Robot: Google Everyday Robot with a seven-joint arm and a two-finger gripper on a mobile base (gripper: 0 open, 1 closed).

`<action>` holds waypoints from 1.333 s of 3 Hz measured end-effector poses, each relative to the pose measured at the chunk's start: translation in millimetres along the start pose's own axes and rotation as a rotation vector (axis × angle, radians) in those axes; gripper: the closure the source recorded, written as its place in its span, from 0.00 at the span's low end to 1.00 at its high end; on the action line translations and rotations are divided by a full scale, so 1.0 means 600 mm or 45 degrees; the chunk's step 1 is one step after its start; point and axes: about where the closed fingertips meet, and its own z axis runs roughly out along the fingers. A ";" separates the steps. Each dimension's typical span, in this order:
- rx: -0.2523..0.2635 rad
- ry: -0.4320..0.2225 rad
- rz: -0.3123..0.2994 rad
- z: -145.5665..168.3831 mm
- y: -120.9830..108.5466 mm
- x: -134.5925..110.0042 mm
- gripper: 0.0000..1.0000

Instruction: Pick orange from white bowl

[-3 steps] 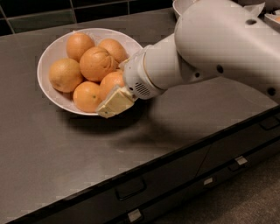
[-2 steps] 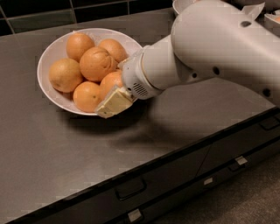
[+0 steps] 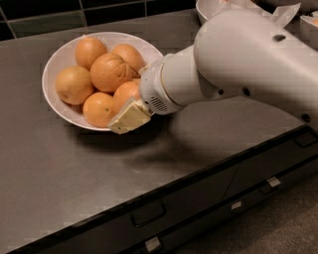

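On the counter: a dark grey, matte worktop point(image 3: 74, 178) runs across the view, with dark glossy wall tiles point(image 3: 49, 20) behind it.
Front edge: the worktop ends in a straight lip above dark drawer fronts point(image 3: 208, 193) with protruding bar handles.
Open room: bare worktop lies to the left of and in front of the white bowl point(image 3: 49, 74); the right side is filled by the arm point(image 3: 238, 64).
Bowl: wide, shallow and glossy, it stands near the back left and holds six oranges, heaped and touching.
Task fruit: the orange point(image 3: 124, 92), round and smooth, sits at the bowl's right side, against the rim.
Gripper: the gripper point(image 3: 131, 106) reaches over the bowl's near right rim, its cream tip lying against the orange.
Grip: it is open.
Arm: smooth white rounded shells with a ribbed wrist.
Background: the rim of a second white bowl point(image 3: 208, 10) shows behind the arm.
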 end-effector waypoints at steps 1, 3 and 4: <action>0.052 -0.022 0.027 -0.002 -0.004 0.003 0.18; 0.087 -0.055 0.058 0.022 -0.017 0.005 0.21; 0.088 -0.042 0.049 0.029 -0.016 0.003 0.39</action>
